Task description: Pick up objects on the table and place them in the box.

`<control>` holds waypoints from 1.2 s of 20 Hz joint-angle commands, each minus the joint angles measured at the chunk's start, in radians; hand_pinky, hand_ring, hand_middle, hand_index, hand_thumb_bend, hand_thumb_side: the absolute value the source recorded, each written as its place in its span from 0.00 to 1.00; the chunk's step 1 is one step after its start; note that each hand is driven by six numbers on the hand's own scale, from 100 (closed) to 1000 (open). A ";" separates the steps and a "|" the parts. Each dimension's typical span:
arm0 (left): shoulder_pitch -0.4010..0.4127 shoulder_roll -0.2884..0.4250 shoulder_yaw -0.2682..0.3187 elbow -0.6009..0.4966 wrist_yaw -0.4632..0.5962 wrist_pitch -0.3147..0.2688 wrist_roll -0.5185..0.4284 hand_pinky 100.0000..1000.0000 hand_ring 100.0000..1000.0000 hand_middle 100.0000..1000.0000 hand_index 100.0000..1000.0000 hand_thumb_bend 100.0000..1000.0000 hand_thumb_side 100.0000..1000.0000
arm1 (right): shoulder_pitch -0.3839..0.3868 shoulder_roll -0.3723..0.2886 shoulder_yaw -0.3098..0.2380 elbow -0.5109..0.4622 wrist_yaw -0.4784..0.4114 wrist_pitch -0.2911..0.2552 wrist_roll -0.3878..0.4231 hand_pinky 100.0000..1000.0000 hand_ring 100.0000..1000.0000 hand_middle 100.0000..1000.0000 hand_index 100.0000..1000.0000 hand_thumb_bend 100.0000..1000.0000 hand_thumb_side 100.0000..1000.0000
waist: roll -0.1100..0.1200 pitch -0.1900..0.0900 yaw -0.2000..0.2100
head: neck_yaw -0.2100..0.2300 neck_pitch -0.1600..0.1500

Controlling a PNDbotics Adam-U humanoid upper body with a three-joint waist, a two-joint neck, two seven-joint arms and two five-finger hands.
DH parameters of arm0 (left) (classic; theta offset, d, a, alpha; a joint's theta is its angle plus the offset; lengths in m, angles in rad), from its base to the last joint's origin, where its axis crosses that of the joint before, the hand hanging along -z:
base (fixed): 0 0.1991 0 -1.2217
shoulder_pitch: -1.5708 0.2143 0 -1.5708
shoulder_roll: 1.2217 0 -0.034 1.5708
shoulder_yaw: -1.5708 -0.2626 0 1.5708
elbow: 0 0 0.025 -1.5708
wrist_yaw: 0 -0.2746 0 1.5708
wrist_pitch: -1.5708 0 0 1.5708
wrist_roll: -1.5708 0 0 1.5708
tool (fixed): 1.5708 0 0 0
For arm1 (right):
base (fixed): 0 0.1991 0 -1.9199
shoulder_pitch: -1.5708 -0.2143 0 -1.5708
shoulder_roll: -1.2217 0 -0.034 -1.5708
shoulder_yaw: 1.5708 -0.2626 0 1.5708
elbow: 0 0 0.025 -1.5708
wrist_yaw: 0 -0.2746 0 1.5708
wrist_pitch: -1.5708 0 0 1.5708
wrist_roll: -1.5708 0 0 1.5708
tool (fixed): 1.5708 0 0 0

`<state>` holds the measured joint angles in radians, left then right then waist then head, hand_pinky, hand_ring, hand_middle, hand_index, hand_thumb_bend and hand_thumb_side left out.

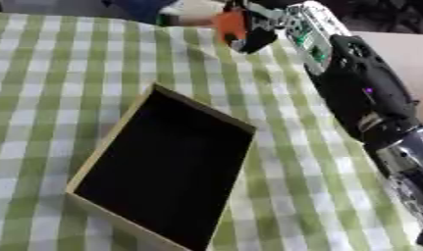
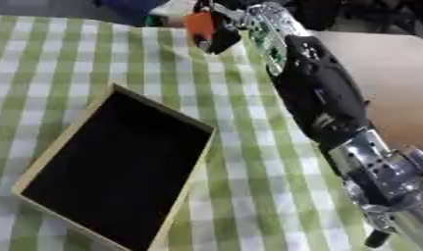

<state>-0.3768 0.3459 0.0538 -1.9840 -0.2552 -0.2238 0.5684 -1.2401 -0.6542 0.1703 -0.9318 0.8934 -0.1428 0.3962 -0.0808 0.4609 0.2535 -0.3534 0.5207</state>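
Box looks empty, nothing placed yet; right hand reaches to the table's far edge, fingers curled around an orange object.

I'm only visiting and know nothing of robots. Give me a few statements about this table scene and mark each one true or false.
1. The right hand holds an orange object. True.
2. The box stands on a plain white cloth. False: the tablecloth is green and white checked.
3. The box is full of objects. False: its dark inside shows nothing.
4. The orange object is beyond the box's far end, not over it. True.
5. Both hands are at work. False: only the right shows.
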 commanded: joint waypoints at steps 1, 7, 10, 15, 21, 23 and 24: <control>0.001 0.031 0.012 -0.016 -0.001 0.001 -0.002 0.73 0.66 0.72 0.72 0.35 0.59 | -0.014 -0.031 0.005 -0.035 -0.022 -0.004 -0.004 0.60 0.56 0.29 0.42 0.00 0.26 | 0.009 -0.042 -0.004 | 0.009 0.018; 0.012 0.032 0.015 -0.016 -0.001 0.005 -0.004 0.73 0.67 0.72 0.72 0.36 0.58 | 0.010 -0.054 0.039 -0.104 -0.099 -0.019 0.014 0.58 0.55 0.29 0.42 0.00 0.26 | 0.014 -0.088 -0.025 | 0.041 0.056; 0.017 0.033 0.016 -0.016 0.000 0.006 -0.005 0.73 0.67 0.72 0.73 0.36 0.58 | 0.034 -0.072 0.069 -0.162 -0.165 -0.024 0.038 0.57 0.55 0.28 0.42 0.00 0.26 | 0.017 -0.118 -0.036 | 0.058 0.083; 0.021 0.036 0.016 -0.016 0.006 0.006 -0.007 0.73 0.68 0.72 0.73 0.37 0.57 | 0.084 -0.091 0.130 -0.298 -0.267 -0.015 0.083 0.57 0.54 0.29 0.42 0.00 0.25 | 0.024 -0.169 -0.055 | 0.076 0.132; 0.021 0.058 0.018 -0.016 0.010 0.008 -0.001 0.73 0.68 0.72 0.74 0.38 0.55 | 0.154 -0.095 0.190 -0.538 -0.341 0.042 0.122 0.57 0.54 0.31 0.42 0.00 0.25 | 0.035 -0.221 -0.073 | 0.089 0.174; 0.019 0.064 0.019 -0.016 0.011 0.007 0.002 0.73 0.68 0.72 0.74 0.38 0.55 | 0.178 -0.089 0.196 -0.630 -0.360 0.066 0.132 0.56 0.54 0.31 0.42 0.00 0.26 | 0.037 -0.232 -0.078 | 0.096 0.186; 0.019 0.065 0.020 -0.016 0.011 0.007 0.003 0.73 0.68 0.72 0.74 0.38 0.55 | 0.188 -0.087 0.196 -0.673 -0.367 0.079 0.138 0.56 0.54 0.31 0.42 0.00 0.25 | 0.038 -0.235 -0.080 | 0.100 0.191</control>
<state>-0.3504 0.3813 0.0618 -1.9840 -0.2457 -0.2168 0.5669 -1.0377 -0.7184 0.3715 -1.5430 0.5428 -0.0790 0.5292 -0.0488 0.2455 0.1739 -0.2584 0.6988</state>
